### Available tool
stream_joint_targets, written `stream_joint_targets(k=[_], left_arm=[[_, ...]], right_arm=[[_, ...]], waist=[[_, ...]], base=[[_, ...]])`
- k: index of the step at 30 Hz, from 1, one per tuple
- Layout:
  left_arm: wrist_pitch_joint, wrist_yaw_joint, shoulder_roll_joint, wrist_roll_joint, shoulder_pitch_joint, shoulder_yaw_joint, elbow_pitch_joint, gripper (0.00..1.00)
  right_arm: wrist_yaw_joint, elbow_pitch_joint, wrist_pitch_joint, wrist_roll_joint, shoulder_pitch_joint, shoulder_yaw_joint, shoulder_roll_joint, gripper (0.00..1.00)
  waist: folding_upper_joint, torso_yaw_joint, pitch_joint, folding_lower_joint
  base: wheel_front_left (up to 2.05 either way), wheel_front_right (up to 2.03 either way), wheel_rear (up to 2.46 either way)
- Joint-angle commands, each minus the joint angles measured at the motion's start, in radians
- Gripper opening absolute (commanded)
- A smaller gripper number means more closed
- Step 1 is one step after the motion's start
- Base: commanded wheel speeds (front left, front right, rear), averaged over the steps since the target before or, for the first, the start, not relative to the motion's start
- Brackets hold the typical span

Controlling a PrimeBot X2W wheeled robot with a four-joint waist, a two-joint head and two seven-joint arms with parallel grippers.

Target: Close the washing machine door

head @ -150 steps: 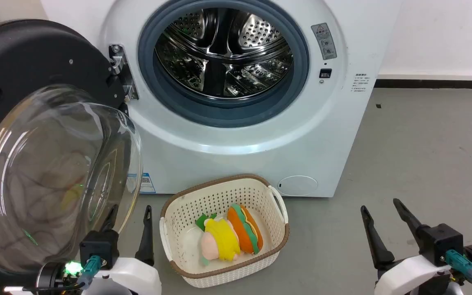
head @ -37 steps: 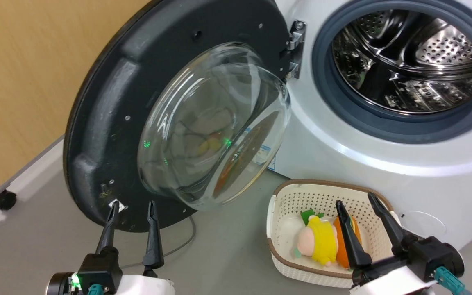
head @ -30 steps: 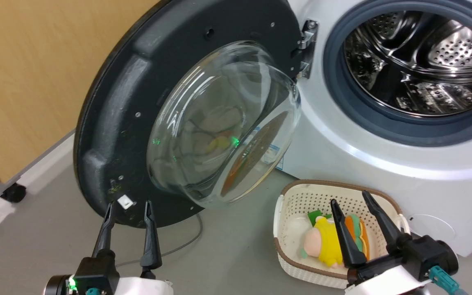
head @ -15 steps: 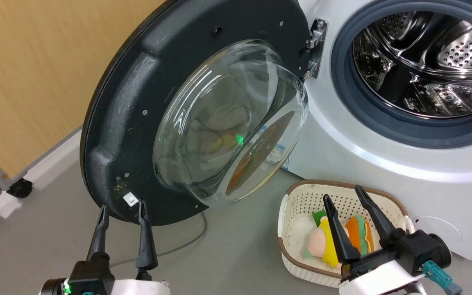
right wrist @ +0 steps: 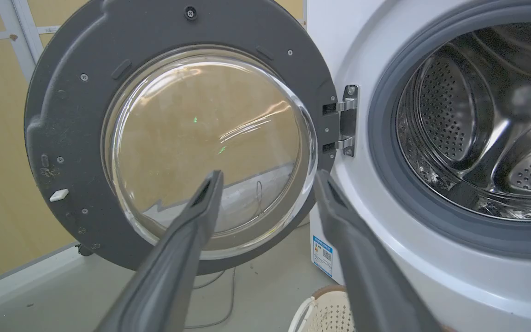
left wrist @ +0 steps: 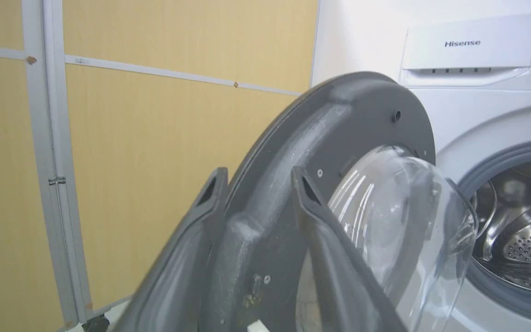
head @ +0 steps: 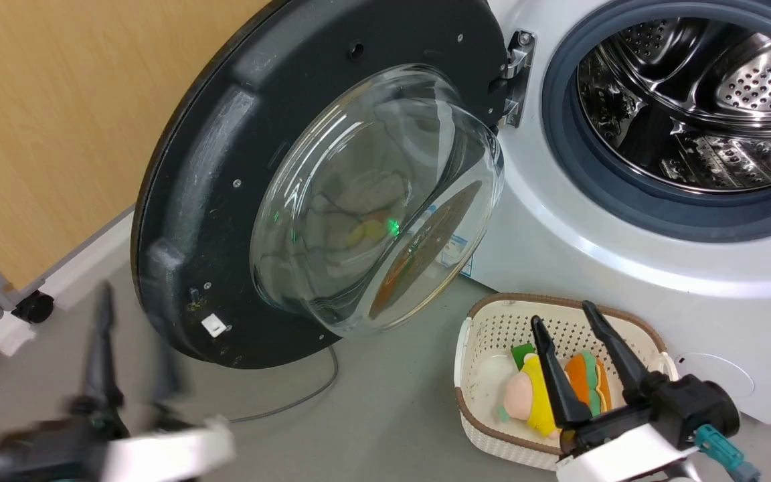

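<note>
Washing machine door (head: 225, 201) is found swung fully open, so closing is judged not yet begun. It is framed just beyond the parted fingers of the left gripper (left wrist: 258, 175); the right gripper (head: 561, 313) is held spread and empty, well short of it.

The washing machine door (head: 211, 167) is matt black plastic with glossy glass.
</note>
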Motion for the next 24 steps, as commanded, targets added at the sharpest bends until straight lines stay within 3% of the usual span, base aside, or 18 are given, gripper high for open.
stream_joint_targets(k=[1,7,13,16,22,24], left_arm=[[-0.004,-0.012,0.003,0.009,-0.031,0.033,-0.040,0.00],[-0.004,-0.095,0.066,-0.002,-0.120,0.163,-0.092,0.00],[0.003,-0.196,0.138,-0.155,-0.247,0.279,0.104,0.00],[0.107,-0.227,0.140,-0.313,-0.334,0.325,0.248,0.00],[0.424,-0.260,0.127,-0.644,-0.479,0.374,0.490,0.00],[0.462,-0.260,0.129,-0.679,-0.492,0.382,0.517,0.00]], right_arm=[[0.001,-0.005,-0.004,-0.002,0.004,-0.009,-0.001,1.00],[0.001,-0.022,-0.004,-0.008,0.040,-0.041,0.000,1.00],[0.001,-0.044,-0.004,-0.014,0.077,-0.072,0.001,1.00],[0.001,-0.054,-0.004,-0.012,0.089,-0.082,0.001,1.00],[0.001,-0.070,-0.004,-0.011,0.104,-0.092,0.002,1.00],[0.001,-0.072,-0.004,-0.012,0.106,-0.093,0.002,1.00]], waist=[[0.0000,0.000,0.000,0.0000],[0.0000,-0.004,-0.003,0.0000],[0.0000,-0.007,-0.003,0.0000],[0.0000,-0.008,0.001,0.0000],[0.0000,-0.008,0.009,0.0000],[0.0000,-0.009,0.011,0.0000]], base=[[0.00,0.00,0.00],[0.00,0.00,0.00],[0.00,0.00,0.00],[0.00,0.00,0.00],[0.00,0.00,0.00],[0.00,0.00,0.00]])
